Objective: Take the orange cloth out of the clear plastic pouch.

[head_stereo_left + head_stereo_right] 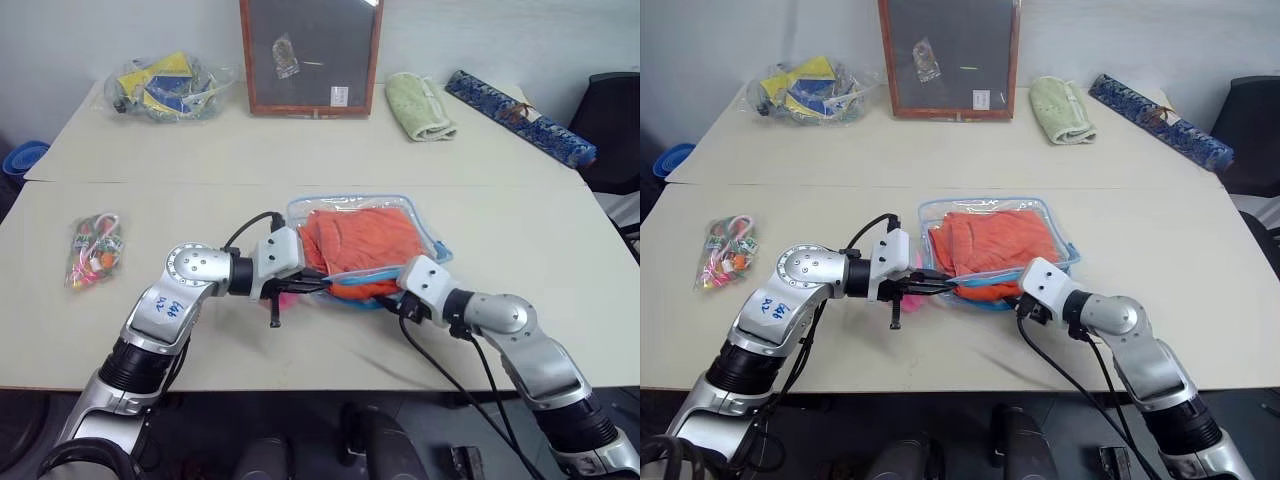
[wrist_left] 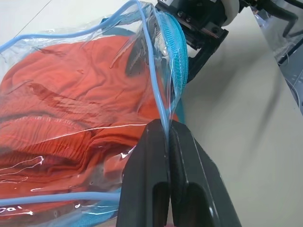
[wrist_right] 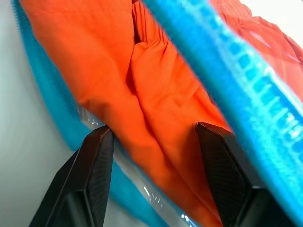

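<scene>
The clear plastic pouch (image 1: 427, 222), trimmed in light blue, lies flat at the middle of the table with its mouth towards me. The wrinkled orange cloth (image 1: 365, 240) is inside it, and a fold bulges out at the mouth. My left gripper (image 2: 166, 124) is shut on the pouch's upper plastic edge by the blue zipper (image 2: 176, 52) and holds that edge raised. My right gripper (image 3: 154, 130) is open at the mouth, with the orange cloth (image 3: 99, 66) between its spread fingers (image 3: 97, 161). A bit of pink plush (image 1: 287, 298) shows under the left gripper (image 1: 322, 284).
At the back of the table stand a framed chalkboard (image 1: 311, 55), a pale green towel (image 1: 418, 105), a bag of yellow and blue items (image 1: 165, 88) and a dark patterned roll (image 1: 520, 117). A small packet of colourful bits (image 1: 93, 250) lies at the left. A black chair (image 1: 615, 120) is at the right.
</scene>
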### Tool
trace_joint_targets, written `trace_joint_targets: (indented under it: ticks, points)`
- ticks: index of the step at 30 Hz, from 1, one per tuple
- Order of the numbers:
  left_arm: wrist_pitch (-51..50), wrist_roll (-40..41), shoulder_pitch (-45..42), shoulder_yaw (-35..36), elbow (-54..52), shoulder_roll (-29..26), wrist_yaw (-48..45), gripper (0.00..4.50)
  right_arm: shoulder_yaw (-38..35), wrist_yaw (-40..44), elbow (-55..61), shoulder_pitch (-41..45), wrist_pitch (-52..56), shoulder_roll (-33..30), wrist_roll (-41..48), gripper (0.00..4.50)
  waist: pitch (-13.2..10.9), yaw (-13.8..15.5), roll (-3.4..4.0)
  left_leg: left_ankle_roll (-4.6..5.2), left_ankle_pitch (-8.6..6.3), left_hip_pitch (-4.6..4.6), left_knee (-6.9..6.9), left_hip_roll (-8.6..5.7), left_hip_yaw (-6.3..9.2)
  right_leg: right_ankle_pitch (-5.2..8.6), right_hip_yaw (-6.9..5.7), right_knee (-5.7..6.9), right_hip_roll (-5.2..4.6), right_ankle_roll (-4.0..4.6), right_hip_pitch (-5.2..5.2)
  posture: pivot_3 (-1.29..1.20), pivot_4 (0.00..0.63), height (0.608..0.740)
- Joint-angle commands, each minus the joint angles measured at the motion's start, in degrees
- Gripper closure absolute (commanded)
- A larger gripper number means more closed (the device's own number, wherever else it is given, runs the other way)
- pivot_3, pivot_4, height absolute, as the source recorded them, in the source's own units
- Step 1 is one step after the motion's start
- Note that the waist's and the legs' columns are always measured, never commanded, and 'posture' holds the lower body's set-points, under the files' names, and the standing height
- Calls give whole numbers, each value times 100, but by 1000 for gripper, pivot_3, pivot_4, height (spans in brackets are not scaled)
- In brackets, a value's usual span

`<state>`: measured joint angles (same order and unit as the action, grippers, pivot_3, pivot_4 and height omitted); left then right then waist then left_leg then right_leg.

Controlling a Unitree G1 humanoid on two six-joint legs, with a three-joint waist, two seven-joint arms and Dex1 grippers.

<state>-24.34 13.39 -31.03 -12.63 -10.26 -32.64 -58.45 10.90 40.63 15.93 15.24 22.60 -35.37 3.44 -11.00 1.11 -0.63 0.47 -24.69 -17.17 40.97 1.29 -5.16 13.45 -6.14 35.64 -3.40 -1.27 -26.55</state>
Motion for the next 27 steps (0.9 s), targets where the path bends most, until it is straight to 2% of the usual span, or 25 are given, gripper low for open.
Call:
trace_joint_targets:
  ticks: [1,11,16,19,25,27]
  points:
    - [104,23,35,-43,-189,-5,-44,4500,39,80,166,178,125,91,62,1722,0,0,0,0,0,0,0,0,0,0,0,0,0,0,0,0,150,740]
    - [76,36,-20,-3,-150,53,29,4500,858,-607,-1189,668,-808,-469,-2035,1722,2,12,-3,1,0,3,1,-3,0,0,1,0,-4,0,4,0,150,740]
    - [99,24,-75,46,-48,46,54,4500,871,-767,-1412,638,-860,-397,-2312,1722,5,16,-8,1,1,4,5,-4,1,-1,1,1,-8,-1,13,0,150,740]
    - [101,21,-94,41,-23,54,76,4500,858,-625,-1279,476,-864,-324,-2132,2280,7,18,-10,2,1,4,6,-4,3,-1,0,2,-9,-1,17,0,150,740]
    - [107,-54,-132,27,82,99,188,4500,771,-537,-1106,301,-931,-304,-2036,4329,8,26,-12,2,1,4,6,-4,6,-1,-1,1,-10,-1,18,0,150,740]
    - [112,-97,-167,23,161,131,247,4500,764,-504,-1062,262,-954,-332,-2042,4463,8,26,-12,2,1,4,6,-4,5,-1,-1,1,-10,-1,19,0,150,740]
